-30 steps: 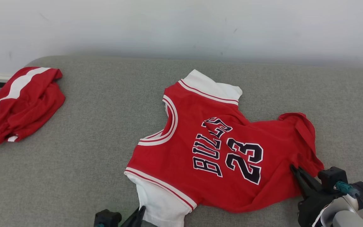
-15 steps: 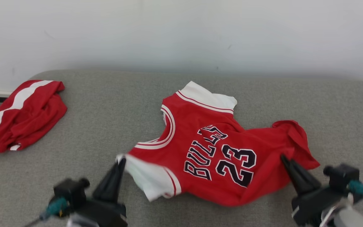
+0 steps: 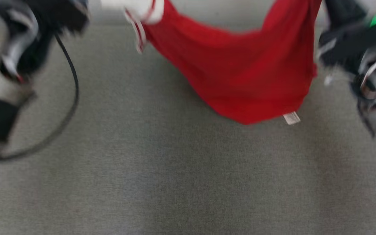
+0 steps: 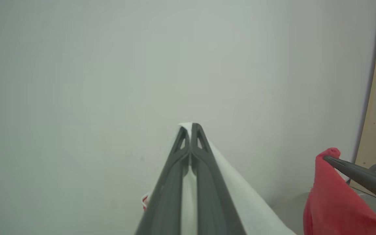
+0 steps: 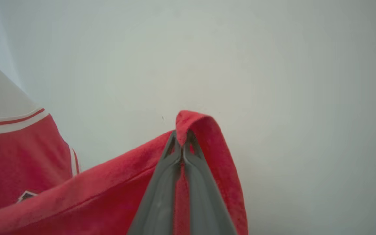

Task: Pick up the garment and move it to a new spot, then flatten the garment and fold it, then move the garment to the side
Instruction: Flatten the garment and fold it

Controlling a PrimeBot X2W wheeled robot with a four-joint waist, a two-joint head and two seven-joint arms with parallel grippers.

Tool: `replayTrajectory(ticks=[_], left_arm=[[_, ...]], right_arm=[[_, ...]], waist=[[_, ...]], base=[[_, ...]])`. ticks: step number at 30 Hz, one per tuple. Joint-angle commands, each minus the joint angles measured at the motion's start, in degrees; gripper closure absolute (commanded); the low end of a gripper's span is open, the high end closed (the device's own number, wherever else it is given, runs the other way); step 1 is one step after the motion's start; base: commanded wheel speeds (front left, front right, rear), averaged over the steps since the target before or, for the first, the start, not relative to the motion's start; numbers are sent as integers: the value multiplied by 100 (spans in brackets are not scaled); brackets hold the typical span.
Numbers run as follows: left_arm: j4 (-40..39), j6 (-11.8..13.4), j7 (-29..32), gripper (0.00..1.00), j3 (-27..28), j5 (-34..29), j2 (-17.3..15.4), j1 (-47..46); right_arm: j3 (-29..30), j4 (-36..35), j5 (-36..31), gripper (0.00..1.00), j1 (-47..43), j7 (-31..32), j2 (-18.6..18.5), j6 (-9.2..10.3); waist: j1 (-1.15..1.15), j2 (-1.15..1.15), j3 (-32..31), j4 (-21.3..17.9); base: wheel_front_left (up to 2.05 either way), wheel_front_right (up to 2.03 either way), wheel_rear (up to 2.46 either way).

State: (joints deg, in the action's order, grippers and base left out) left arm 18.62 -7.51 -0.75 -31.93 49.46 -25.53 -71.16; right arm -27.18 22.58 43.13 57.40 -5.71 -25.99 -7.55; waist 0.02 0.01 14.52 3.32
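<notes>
While the head view is smearing with motion blur, the red garment is hanging in the air between the two arms. It is sagging in a deep curve over the grey padded surface, toward the far side and a little to the right. A small white tag is dangling from its lowest edge.

On the left, the left gripper is pinching the garment's white sleeve, fingers pressed tight together. A sliver of white cloth is peeking past the tips and the rest is draping down beside them. On the right, the right gripper is clamping a fold of red fabric, which is looping up and over its fingertips and falling away on either side. From the left wrist, that same gripper is showing at the right edge with red cloth hanging off it.

Both grippers are pointing at a pale wall. A black cable is curving down beside the blurred left arm, and the right arm is just as smeared.
</notes>
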Motion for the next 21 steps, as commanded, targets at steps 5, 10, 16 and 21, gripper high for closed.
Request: replayTrajectory(ticks=[5, 10, 16, 21], left_arm=[[771, 8, -32, 100, 89, -33, 59, -1783], [1564, 8, -147, 100, -50, -217, 155, -3346], [2221, 10, -212, 100, -565, -326, 204, -4485], [2743, 10, -331, 100, -840, -329, 263, -5122]], right_arm=[[385, 551, 255, 100, 1673, 198, 202, 14], [646, 1312, 91, 100, 3282, 231, 269, 14], [584, 2201, -348, 100, 4553, 143, 292, 14], [502, 2895, -546, 100, 5186, -5, 361, 14]], waist=[[-2, -1, 1528, -483], [-2, -1, 1897, -530], [-2, -1, 2182, -534], [-2, -1, 2371, -544]], base=[[0, 0, 0], [0, 0, 0], [0, 0, 0], [0, 0, 0]])
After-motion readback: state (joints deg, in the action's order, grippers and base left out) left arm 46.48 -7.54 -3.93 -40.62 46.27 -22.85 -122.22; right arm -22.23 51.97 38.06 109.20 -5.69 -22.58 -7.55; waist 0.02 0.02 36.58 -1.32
